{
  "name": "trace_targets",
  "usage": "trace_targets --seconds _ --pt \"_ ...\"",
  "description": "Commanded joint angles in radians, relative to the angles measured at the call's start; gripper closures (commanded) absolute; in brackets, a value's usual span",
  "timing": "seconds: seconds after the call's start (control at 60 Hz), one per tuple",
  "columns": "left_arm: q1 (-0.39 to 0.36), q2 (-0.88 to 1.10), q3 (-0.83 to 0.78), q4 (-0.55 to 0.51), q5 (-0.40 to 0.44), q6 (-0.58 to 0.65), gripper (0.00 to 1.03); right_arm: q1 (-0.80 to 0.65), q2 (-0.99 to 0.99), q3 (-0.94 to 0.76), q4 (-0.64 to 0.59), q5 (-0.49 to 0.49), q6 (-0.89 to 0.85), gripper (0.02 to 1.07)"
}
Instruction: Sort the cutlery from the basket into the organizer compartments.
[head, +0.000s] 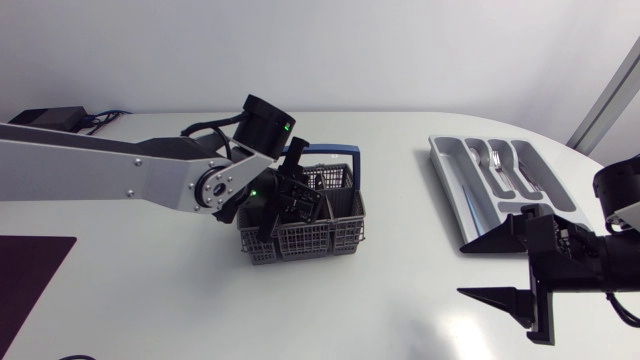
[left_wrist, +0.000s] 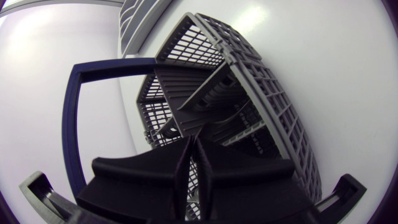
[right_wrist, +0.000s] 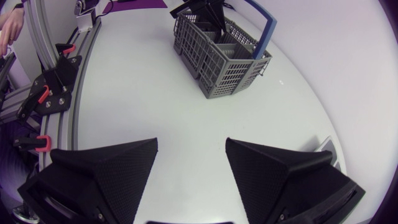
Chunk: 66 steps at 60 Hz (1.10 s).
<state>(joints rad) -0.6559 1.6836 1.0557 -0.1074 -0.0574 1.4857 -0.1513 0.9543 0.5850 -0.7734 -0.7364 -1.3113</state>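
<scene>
A lab: robot arms (head: 120, 170) flank a white table (head: 380, 300).

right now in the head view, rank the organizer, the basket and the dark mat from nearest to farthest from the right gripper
1. organizer: on the table's right side, just beyond the open right gripper.
2. basket: around mid-table, well clear of the gripper.
3. dark mat: at the table's far left edge.

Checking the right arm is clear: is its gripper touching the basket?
Apart. The right wrist view shows bare table between the open right gripper and the basket.
</scene>
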Motion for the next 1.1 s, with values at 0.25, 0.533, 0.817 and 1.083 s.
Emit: trace_targets --seconds 0.25,0.533,0.817,1.083 --pt "-0.039 -0.119 0.038 -0.103 -0.024 -0.041 1.00 0.033 -0.080 -0.039 -0.023 0.002 0.043 0.25" --pt "-0.070 -0.249 0.026 -0.118 -0.081 -0.067 1.00 0.090 -0.198 -0.057 -0.037 0.014 0.126 0.24" --pt "-0.156 -0.294 0.188 -0.339 -0.208 -0.337 1.00 0.256 -0.390 -0.067 0.085 0.092 0.415 0.24" --pt "-0.226 -0.170 0.425 -0.597 -0.200 -0.831 1.00 0.598 -0.500 -0.128 0.283 0.436 0.687 0.24"
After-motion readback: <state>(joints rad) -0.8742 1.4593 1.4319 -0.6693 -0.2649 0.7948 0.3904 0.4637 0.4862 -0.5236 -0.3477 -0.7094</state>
